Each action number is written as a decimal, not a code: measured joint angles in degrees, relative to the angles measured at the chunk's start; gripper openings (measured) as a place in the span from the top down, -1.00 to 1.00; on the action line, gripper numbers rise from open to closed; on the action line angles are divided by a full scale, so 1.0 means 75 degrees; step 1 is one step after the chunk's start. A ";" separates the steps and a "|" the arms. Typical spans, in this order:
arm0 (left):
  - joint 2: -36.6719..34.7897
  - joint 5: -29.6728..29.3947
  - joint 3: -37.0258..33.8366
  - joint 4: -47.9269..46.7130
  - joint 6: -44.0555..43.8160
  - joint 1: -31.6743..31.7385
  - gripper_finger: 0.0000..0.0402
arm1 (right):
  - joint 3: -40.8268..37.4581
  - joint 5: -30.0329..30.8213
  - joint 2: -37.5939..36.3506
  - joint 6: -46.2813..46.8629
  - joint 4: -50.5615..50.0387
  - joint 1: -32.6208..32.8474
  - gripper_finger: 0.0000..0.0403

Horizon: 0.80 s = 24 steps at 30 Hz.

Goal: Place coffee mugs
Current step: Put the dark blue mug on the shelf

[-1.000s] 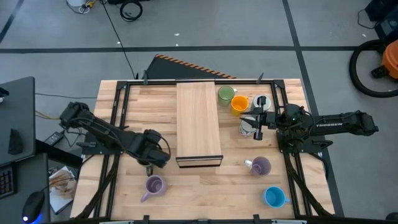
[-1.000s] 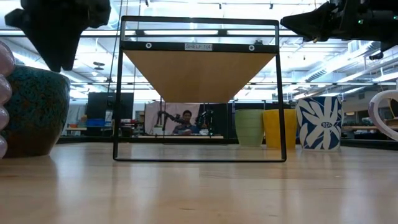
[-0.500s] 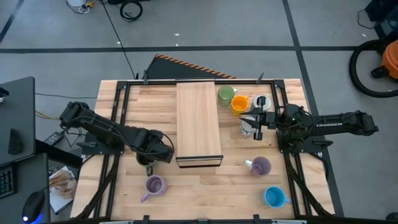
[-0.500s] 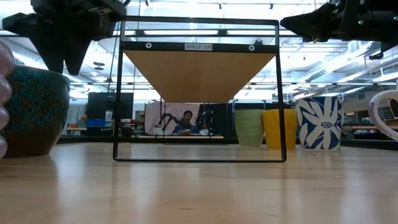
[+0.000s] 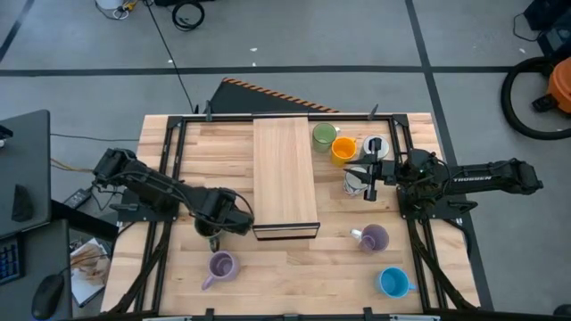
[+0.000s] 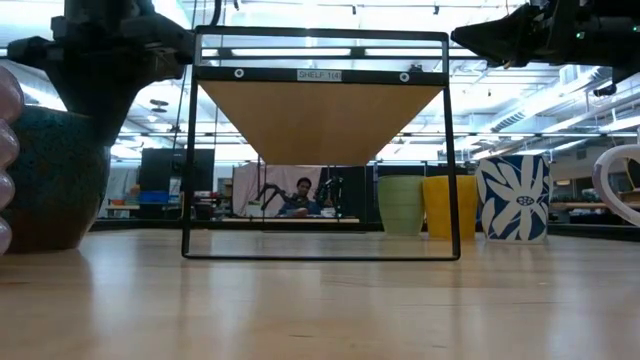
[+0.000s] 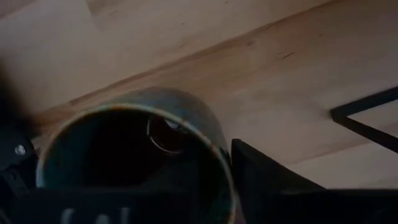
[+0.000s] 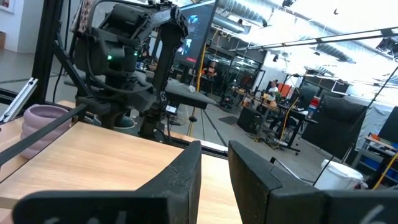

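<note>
From above, the left gripper [image 5: 212, 234] is seen low over a dark mug at eight o'clock of the smooth wooden shelf [image 5: 285, 174]. In the low view, the rounded, speckled dark mug [image 6: 50, 180] stands on the pale plank table [image 6: 320, 310]. In the left wrist view, its glazed rim [image 7: 134, 155] is pinched between the fingers. In the right wrist view, the right gripper [image 8: 214, 165] is seen with nothing between its near-closed fingers.

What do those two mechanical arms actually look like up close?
Both arms are dark, nearly black, built of jointed segments. The right arm carries small white lettering along its side. Each end effector has two flat, angular black fingers. On the left arm, a small green light glows.
</note>
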 joint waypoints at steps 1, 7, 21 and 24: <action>0.0000 0.0009 0.0002 -0.0012 0.0079 0.0000 0.69 | 0.0000 0.0000 0.0000 0.0000 0.0003 -0.0003 0.57; -0.0003 -0.0083 0.0000 -0.0180 0.1648 0.0007 0.85 | 0.0000 0.0000 0.0000 0.0000 0.0011 -0.0003 0.57; -0.0023 -0.1628 0.2334 -0.2984 0.8353 0.1863 0.85 | 0.0000 -0.0003 0.0136 0.0003 -0.0067 0.0000 0.57; -0.0023 -0.2310 0.2809 -0.2999 1.0126 0.2379 0.85 | 0.0000 0.0000 0.0277 0.0037 -0.0117 0.0000 0.57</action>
